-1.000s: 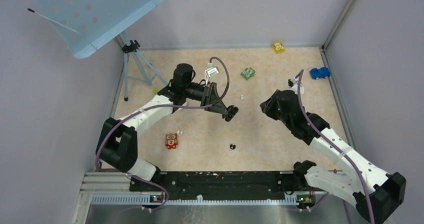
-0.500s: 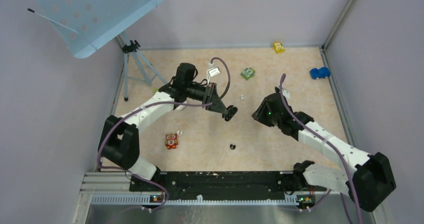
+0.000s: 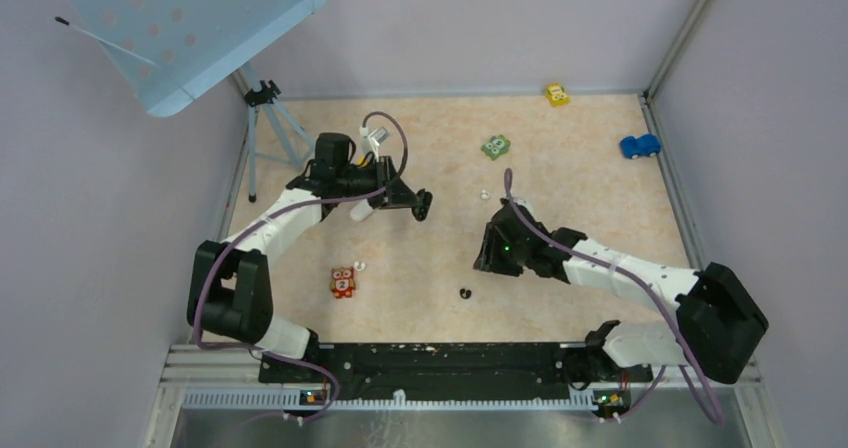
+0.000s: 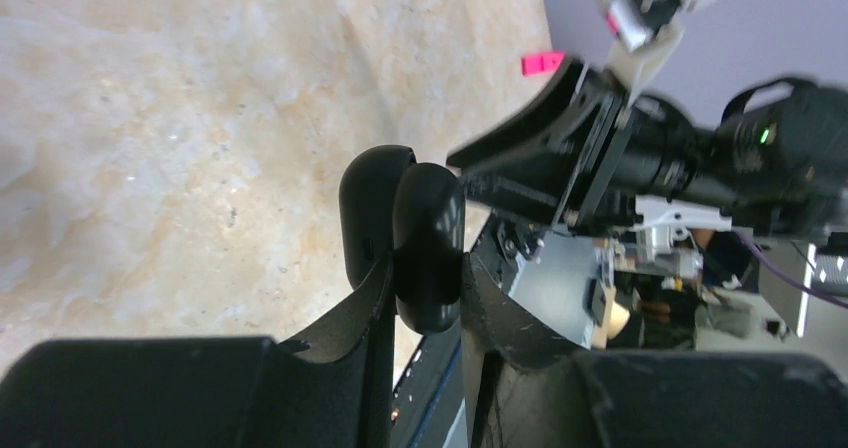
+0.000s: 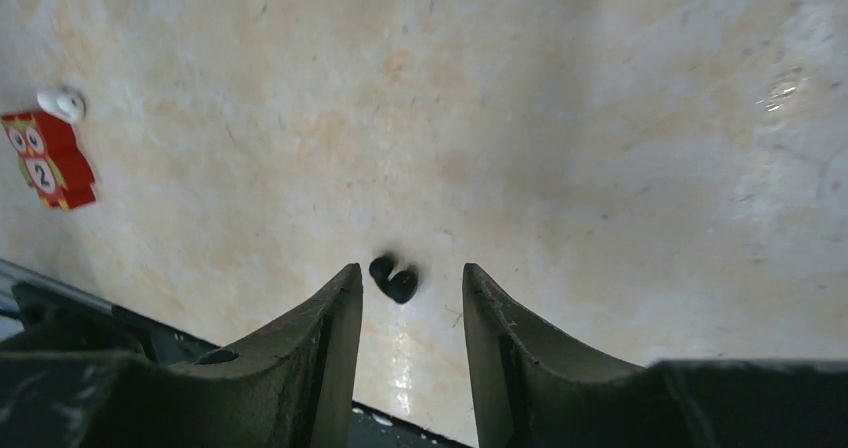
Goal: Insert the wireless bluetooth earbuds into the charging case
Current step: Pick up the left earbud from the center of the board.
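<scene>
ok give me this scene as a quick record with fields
left gripper: shut on black charging case
right gripper: open, lined up over black earbud on table
white earbud: beside red owl block
second white earbud: mid-table
other toys: green owl block, yellow car, blue car
</scene>
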{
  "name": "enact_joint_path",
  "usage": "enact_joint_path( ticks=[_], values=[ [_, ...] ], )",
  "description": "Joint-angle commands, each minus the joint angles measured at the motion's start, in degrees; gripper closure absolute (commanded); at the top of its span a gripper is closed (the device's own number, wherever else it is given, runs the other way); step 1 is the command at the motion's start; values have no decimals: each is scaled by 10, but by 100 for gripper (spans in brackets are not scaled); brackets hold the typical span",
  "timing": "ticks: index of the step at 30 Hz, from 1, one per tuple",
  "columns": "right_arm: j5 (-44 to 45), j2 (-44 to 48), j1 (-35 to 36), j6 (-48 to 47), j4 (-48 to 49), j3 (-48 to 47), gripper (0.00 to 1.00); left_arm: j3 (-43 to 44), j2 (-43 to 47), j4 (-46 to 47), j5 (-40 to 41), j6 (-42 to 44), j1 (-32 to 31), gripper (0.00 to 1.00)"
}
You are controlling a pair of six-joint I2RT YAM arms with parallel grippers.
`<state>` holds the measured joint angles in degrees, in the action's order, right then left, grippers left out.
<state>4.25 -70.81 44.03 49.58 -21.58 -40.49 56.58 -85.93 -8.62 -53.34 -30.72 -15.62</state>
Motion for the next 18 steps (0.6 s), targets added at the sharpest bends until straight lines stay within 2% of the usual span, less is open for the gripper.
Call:
enact_joint_path(
  ticks=[1,9,18],
  values=[
    [-21,-18,54,10,23,6,59,6,37,5,23,-6,4,100],
    [21,-64,123,-1,-6,-27,59,34,20,-15,12,14,6,100],
    [7,-144,129,-35,13,-51,62,55,5,-29,0,24,6,100]
  ],
)
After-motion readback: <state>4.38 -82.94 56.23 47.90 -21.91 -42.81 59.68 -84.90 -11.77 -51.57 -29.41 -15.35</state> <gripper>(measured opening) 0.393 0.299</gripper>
